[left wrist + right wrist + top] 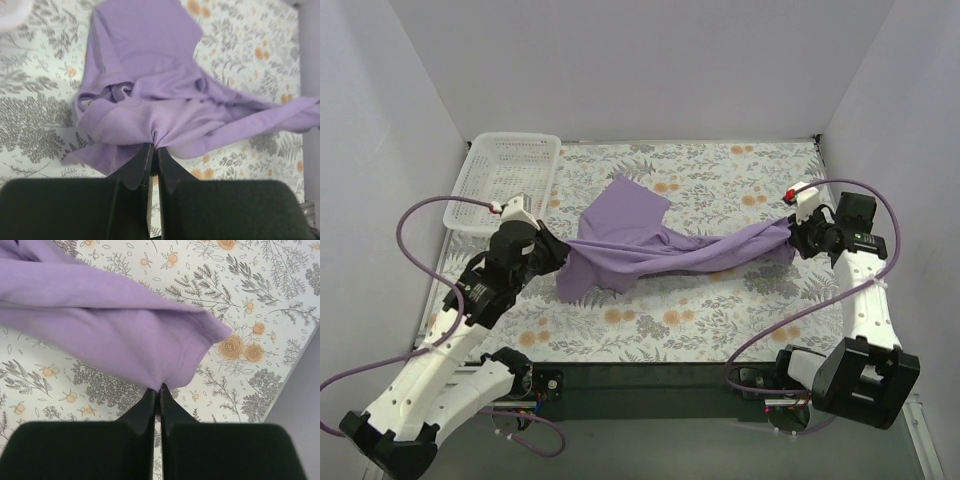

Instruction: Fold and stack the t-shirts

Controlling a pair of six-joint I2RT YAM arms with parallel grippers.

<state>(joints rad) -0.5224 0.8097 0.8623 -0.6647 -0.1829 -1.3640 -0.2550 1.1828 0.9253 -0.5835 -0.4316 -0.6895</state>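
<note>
At the bottom of the top view the two arm bases sit on the dark near edge, the left arm (450, 350) rising from the lower left and the right arm (865, 300) from the lower right. Purple cables (410, 240) loop beside each.

The left jaws are pressed together on a bunched fold of the purple t-shirt (650, 245). In the left wrist view the black fingers (137, 167) meet at the bottom middle of the frame, with cloth (165, 100) pinched between their tips. The right jaws are likewise clamped on the shirt's other end. In the right wrist view the fingers (145, 407) close at the bottom middle on a corner of the fabric (110, 335).

The t-shirt stretches across the middle of the floral surface (720, 300), between the two arms. Toward the right of the frame it narrows into a twisted band. Toward the left it widens, with one flap hanging down below the left jaws and another lying flat toward the upper middle of the frame.

Further back, in the upper left, a white plastic basket (510, 165) rests at the corner of the surface, apart from the shirt. Plain pale walls (650, 70) enclose the far side and both flanks.
</note>
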